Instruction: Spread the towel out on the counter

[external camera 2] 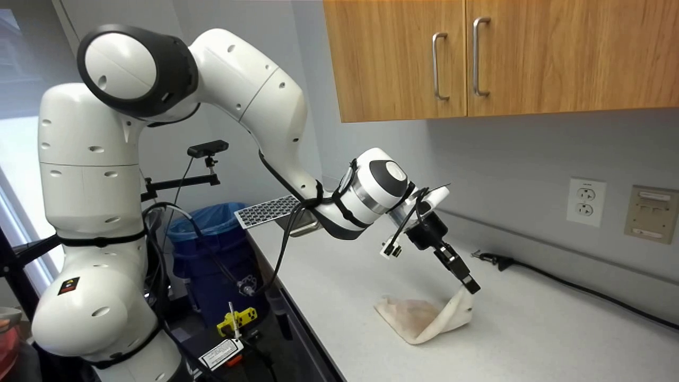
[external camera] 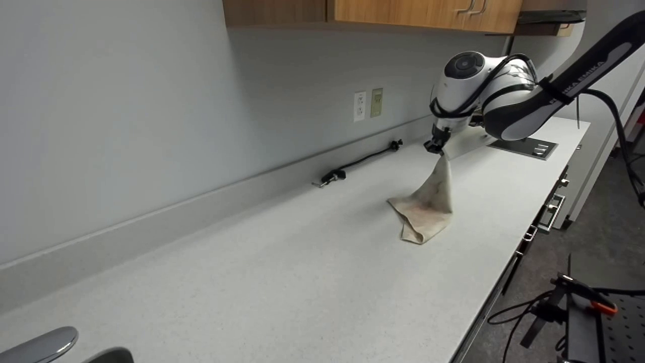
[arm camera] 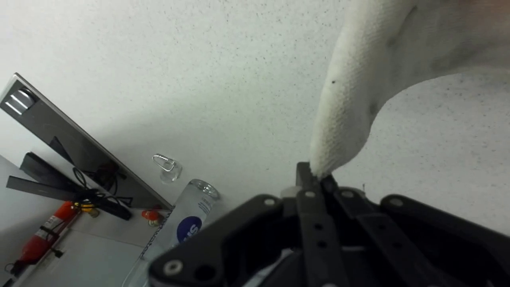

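Note:
The towel (external camera: 428, 209) is cream with a reddish stain. One corner is lifted, and its lower part rests folded on the white counter (external camera: 252, 282). In an exterior view the towel (external camera 2: 424, 313) shows a raised edge curling up to the fingertips. My gripper (external camera: 437, 149) is above the counter with its fingers together on the lifted corner; it also shows in an exterior view (external camera 2: 471, 286). In the wrist view the gripper (arm camera: 318, 175) pinches the towel (arm camera: 358, 87) at the fingertips, and the towel runs off to the upper right.
A black cable with clamps (external camera: 360, 161) lies along the backsplash. A dark panel with knobs (external camera: 526, 147) is set in the counter behind the arm. A clear bottle (arm camera: 179, 227) and a small clear piece (arm camera: 169, 169) show in the wrist view. Wooden cabinets (external camera 2: 403, 63) hang above.

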Robot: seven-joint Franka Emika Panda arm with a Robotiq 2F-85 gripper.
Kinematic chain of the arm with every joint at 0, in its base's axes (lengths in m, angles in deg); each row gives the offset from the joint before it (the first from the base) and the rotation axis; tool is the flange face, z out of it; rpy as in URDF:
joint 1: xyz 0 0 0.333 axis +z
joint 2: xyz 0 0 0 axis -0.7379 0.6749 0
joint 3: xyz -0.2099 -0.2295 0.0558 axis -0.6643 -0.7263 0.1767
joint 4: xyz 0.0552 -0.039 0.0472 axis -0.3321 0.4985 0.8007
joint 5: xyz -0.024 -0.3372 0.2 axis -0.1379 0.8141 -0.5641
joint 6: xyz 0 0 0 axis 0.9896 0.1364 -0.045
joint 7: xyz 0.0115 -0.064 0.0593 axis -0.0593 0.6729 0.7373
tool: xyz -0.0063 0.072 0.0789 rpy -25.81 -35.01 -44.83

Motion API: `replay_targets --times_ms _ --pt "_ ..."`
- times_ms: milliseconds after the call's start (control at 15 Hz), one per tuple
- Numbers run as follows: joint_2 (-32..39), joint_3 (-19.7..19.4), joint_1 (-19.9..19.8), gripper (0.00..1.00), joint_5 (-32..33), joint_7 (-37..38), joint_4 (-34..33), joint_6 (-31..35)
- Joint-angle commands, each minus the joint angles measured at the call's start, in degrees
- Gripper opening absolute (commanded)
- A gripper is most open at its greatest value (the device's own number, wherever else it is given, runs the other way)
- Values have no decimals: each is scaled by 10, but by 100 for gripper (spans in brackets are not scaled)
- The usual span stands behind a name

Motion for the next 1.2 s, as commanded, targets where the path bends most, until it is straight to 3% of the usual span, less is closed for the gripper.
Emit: replay_targets --times_ms 0,333,600,800,1133 --pt "16 14 1 34 -26 -8 -16 -26" --pt "6 29 12 72 -31 -7 -12 -34" --pt "23 58 1 100 -105 -68 -14 17" --pt "52 70 0 100 -189 -130 -23 62" --pt "104 57 11 100 -296 -220 -46 88"
